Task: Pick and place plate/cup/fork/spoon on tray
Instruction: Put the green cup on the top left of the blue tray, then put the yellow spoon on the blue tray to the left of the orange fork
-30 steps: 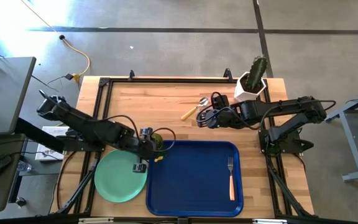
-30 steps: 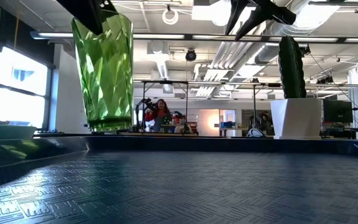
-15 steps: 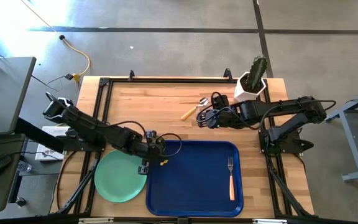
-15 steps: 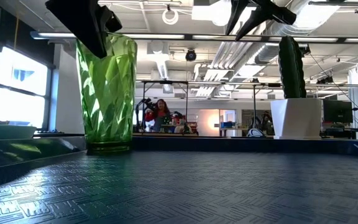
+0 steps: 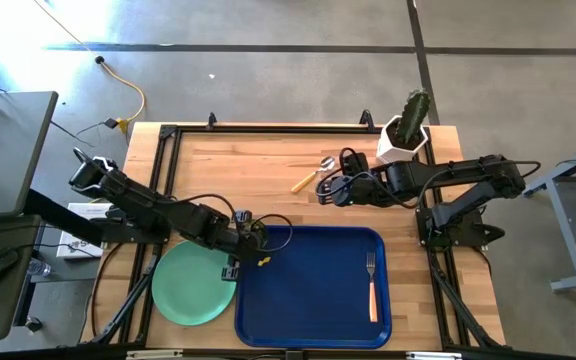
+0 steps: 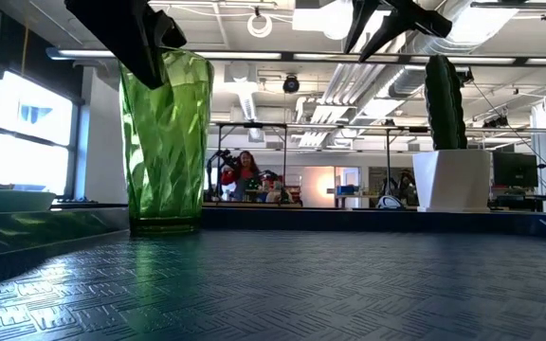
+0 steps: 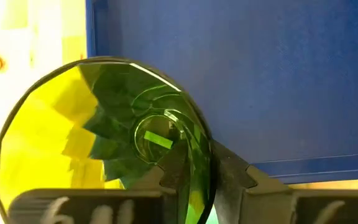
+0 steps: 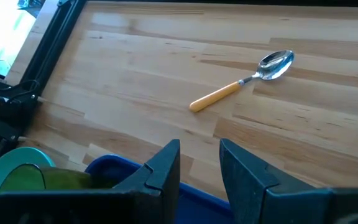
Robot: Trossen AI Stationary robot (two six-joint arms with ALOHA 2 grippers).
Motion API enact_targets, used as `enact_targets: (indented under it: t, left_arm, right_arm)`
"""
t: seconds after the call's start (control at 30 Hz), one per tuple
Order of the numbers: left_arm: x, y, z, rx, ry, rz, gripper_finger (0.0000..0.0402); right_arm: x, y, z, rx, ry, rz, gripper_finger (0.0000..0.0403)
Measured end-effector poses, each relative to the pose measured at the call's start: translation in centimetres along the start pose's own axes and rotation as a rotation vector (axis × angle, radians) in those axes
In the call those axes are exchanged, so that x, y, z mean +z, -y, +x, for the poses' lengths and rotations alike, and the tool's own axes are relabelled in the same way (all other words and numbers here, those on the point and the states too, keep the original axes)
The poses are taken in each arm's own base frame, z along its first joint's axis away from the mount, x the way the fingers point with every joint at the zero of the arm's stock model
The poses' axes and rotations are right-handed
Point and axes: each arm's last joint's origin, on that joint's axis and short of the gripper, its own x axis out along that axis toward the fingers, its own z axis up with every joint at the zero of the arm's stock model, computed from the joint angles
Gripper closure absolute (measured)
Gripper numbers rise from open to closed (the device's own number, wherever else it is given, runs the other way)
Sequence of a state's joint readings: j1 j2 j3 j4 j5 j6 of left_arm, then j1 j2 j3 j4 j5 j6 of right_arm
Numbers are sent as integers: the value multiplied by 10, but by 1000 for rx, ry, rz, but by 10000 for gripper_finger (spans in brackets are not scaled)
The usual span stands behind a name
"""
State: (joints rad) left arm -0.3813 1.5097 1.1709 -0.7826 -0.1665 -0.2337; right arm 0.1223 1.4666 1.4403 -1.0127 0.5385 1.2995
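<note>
Left claw (image 5: 249, 232): starting to open around the cup's rim, at the tray's 10 o'clock corner.
Cup (image 6: 165, 142): upright, base on the tray floor, just inside the rim.
Step advice: part the fingers fully, then lift straight up so the cup stays standing.
Tray (image 5: 308, 320): holds the fork (image 5: 372, 285) at 3 o'clock.
Plate (image 5: 193, 285): on the tabletop (image 5: 268, 165), at the tray's 9 o'clock.
Spoon (image 8: 244, 81): on the tabletop, at the tray's 12 o'clock.
Right claw (image 8: 199, 163): fingers parted, empty, hovering near the spoon.

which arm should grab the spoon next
Right. The right hand hangs open just beside the spoon on the bare wood, while the left hand is across the table, starting to release the cup at the tray corner.
</note>
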Motion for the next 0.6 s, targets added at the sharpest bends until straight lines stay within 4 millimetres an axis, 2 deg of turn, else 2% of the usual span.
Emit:
enact_targets:
  t: [0.33,0.6]
  left_arm:
    - [1,0,-1,-26,-3,-2,304]
    - [14,1,-14,-42,53,-10,276]
  right_arm:
    - [0,0,0,0,0,-1,300]
    - [0,0,0,0,0,-1,300]
